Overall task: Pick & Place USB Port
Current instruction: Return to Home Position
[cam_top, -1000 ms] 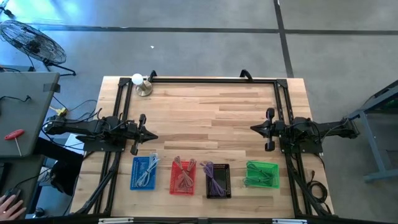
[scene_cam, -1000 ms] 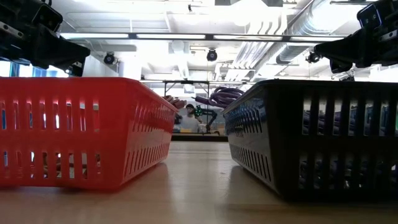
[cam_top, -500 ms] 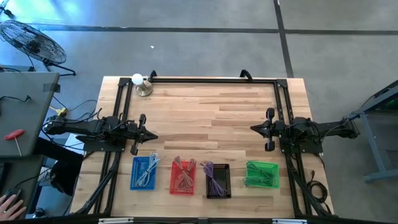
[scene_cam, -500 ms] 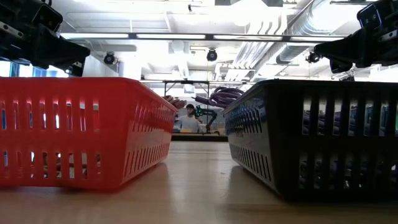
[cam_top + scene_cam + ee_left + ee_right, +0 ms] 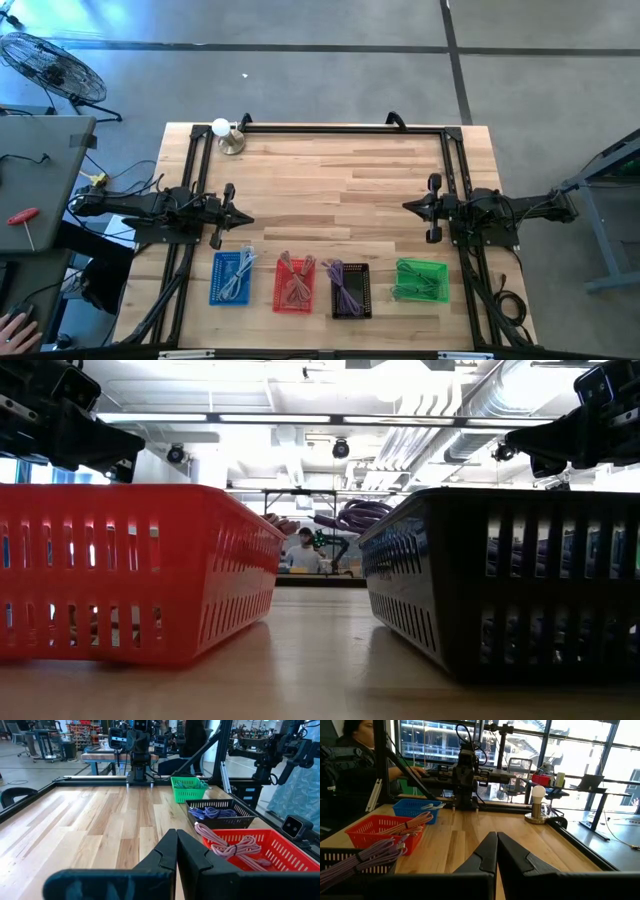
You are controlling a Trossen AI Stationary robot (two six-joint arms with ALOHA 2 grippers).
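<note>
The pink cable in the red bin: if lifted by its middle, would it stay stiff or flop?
Probably floppy: the pink cable lies in loose, curving loops inside the red bin, so its ends would likely dangle. It looks thin, so it is probably light for a gripper.

The butcher-block wooden table (image 5: 330, 180) is pale honey, striped lengthwise with lighter and darker tan planks, and is edged by a black metal frame (image 5: 340, 129). Four bins stand along its near edge. From the left:

- The slotted blue plastic bin (image 5: 216, 296) holds a pale whitish cable (image 5: 236, 278).
- The slotted red plastic bin (image 5: 278, 302) holds a pink cable (image 5: 294, 282).
- The slotted black plastic bin (image 5: 367, 302) holds a violet cable (image 5: 345, 288).
- The slotted green plastic bin (image 5: 442, 266) holds a green cable (image 5: 418, 285).

At the far left corner, a round white bulb (image 5: 220, 127) sits on a brassy metal base (image 5: 233, 145).
</note>
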